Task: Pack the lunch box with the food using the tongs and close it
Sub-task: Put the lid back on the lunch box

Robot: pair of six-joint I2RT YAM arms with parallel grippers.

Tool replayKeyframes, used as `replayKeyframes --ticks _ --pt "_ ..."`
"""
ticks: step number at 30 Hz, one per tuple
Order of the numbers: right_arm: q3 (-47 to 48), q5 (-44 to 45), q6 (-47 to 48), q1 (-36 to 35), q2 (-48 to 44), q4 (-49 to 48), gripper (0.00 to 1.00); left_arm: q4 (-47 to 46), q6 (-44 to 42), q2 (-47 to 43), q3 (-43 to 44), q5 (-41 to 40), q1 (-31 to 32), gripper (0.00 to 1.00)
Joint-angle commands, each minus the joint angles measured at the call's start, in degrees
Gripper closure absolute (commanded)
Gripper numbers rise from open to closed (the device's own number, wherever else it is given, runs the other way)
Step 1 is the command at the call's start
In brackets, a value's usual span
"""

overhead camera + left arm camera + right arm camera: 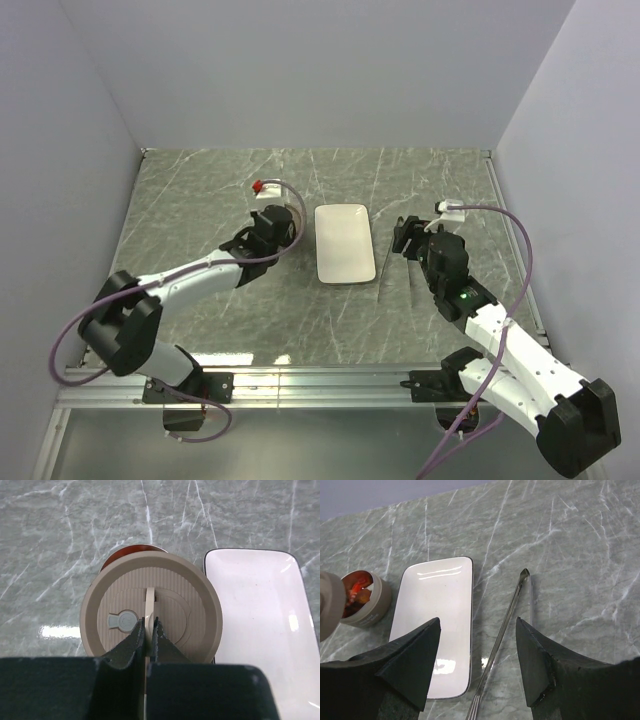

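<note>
The lunch box (370, 611) sat on the desk (200, 200) just left of the white plate (440, 605), the food (356, 591) — red and orange bits — already inside, so I judged packing done. The lid (190, 595) hung over it, not yet seated; the tin's far rim peeked out beyond it. My left claw (149, 625) was pinched tight on the lid's handle (150, 597), the one hold that lets it go down flat. The tongs (505, 625) lay on the desk right of the plate — my right claw (478, 622) hovered above them, spread wide, holding nothing.
</note>
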State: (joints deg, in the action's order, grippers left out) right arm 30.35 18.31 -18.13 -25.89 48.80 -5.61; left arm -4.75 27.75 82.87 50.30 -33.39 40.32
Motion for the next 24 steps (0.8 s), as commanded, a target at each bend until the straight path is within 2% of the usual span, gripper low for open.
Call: replayKeyframes --ticks 1,24 --pt "-1.1 -0.5 0.2 0.2 -1.8 -2.7 0.31 -1.7 -2.1 3.2 3.6 -1.6 0.2 1.0" --pt "-1.7 -0.9 0.2 0.2 -2.7 -2.7 0.31 1.5 -4.5 16.8 12.4 -4.9 -2.5 1.0"
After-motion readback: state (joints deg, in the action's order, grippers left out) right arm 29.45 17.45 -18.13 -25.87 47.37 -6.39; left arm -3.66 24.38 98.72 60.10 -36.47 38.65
